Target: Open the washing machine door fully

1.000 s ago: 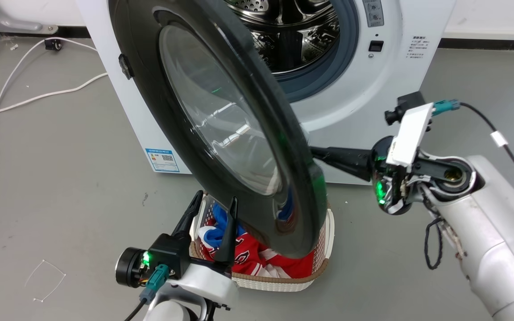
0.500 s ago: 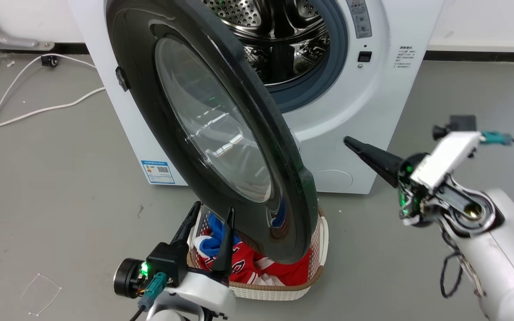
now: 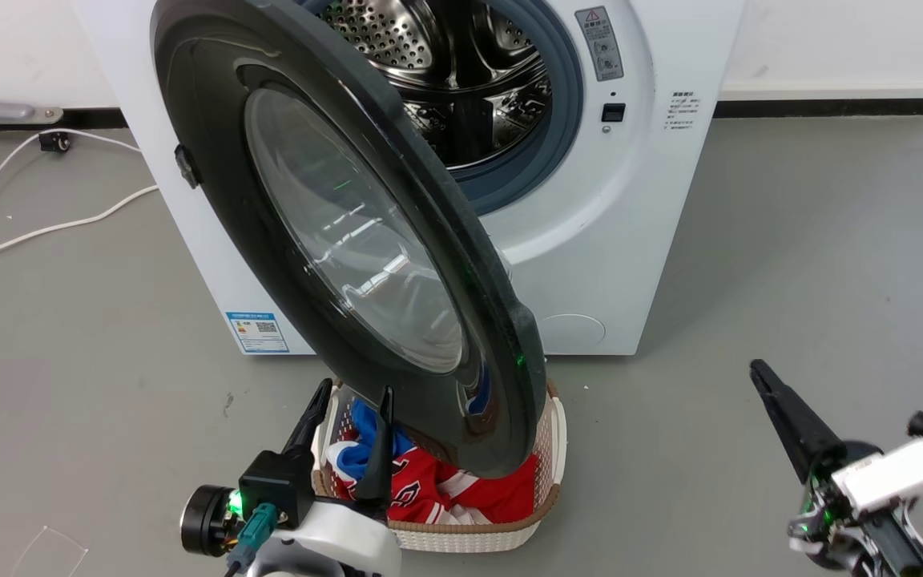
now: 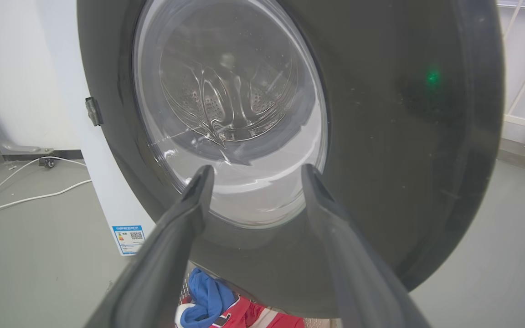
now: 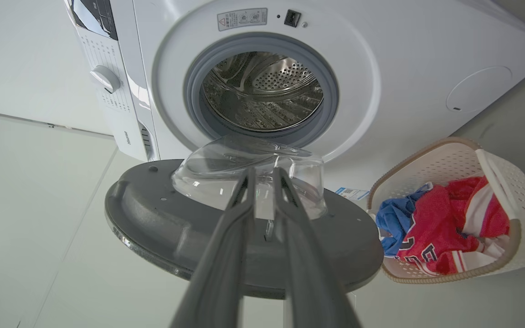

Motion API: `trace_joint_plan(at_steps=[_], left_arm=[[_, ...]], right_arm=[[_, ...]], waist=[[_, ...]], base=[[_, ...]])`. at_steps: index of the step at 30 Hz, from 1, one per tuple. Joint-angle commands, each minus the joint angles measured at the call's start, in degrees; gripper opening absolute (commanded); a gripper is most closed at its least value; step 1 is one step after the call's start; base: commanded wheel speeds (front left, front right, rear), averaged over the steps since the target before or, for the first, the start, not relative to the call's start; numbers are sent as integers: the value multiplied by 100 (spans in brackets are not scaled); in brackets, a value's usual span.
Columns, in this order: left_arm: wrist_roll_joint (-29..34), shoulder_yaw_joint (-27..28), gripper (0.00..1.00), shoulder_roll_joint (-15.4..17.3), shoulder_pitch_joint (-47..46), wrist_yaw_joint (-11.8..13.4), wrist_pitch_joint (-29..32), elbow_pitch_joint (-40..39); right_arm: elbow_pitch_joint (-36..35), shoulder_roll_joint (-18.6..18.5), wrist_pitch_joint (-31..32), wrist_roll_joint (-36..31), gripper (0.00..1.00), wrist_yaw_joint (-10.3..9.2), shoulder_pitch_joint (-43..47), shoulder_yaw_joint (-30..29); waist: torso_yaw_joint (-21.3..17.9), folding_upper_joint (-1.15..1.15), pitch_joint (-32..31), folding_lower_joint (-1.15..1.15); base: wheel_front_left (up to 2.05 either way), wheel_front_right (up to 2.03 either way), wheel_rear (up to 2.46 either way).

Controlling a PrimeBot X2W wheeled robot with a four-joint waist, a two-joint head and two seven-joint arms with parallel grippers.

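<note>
The washing machine point(image 3: 638, 232) is a white front-loader with its steel drum point(image 3: 461, 88) exposed. The washing machine door point(image 3: 349, 232), glossy black with a bulging glass window, stands swung out on its left hinge, roughly square to the machine's front. My left gripper point(image 3: 355, 390) is open just before the door's lower outer face, nothing between its fingers point(image 4: 198, 191). My right gripper point(image 3: 758, 373) is low at the right, shut and empty, well apart from the door. In the right wrist view its fingers point(image 5: 244, 196) point at the door's inner side point(image 5: 176, 228) and the machine point(image 5: 404, 59).
A white laundry basket point(image 3: 548, 449) with red and blue clothes point(image 3: 445, 489) sits on the grey floor under the door's lower edge, beside my left gripper. A white cable point(image 3: 29, 232) trails over the floor at the left. Bare floor lies to the right of the machine.
My right gripper has pulled away from the door's inner edge, down and to the right. The head camera has shifted too. The left gripper keeps its place by the door.
</note>
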Motion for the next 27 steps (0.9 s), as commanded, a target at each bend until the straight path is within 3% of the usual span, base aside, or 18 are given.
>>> trace_joint_plan(at_steps=[1,5,9,12,15,20,23,27], left_arm=[[36,49,100,21,88,-11,-15,5],[64,110,100,31,85,-7,-15,5],[77,167,100,28,57,-21,-15,27],[78,213,100,27,29,-11,-15,24],[93,257,100,37,72,-7,-15,20],[120,306,100,52,107,-16,-15,26],[145,314,100,51,115,-24,-15,46],[152,299,100,48,125,-46,-15,87]], right_arm=[[-173,-7,-260,-147,100,15,261,-71],[-314,-112,-1011,-900,100,15,637,-77],[-158,-103,-1777,-1990,100,15,744,-208],[-26,-33,-1990,-3054,100,15,720,-558],[-78,142,-2049,-4439,100,15,745,-1039],[-639,786,-1870,-6659,100,15,990,-1662],[-1002,1191,-1563,-7596,100,8,1174,-1801],[-1237,1444,-1319,-8150,100,8,1346,-1772]], waist=[[-39,0,-12,0],[-116,0,14,0],[-173,0,28,0],[-219,0,22,0],[-271,0,-4,0],[-292,0,-21,0],[-275,0,-35,0],[-245,0,-55,0]], base=[[0,0,0],[0,0,0],[0,0,0],[0,0,0],[0,0,0],[0,0,0],[0,0,0],[0,0,0]])
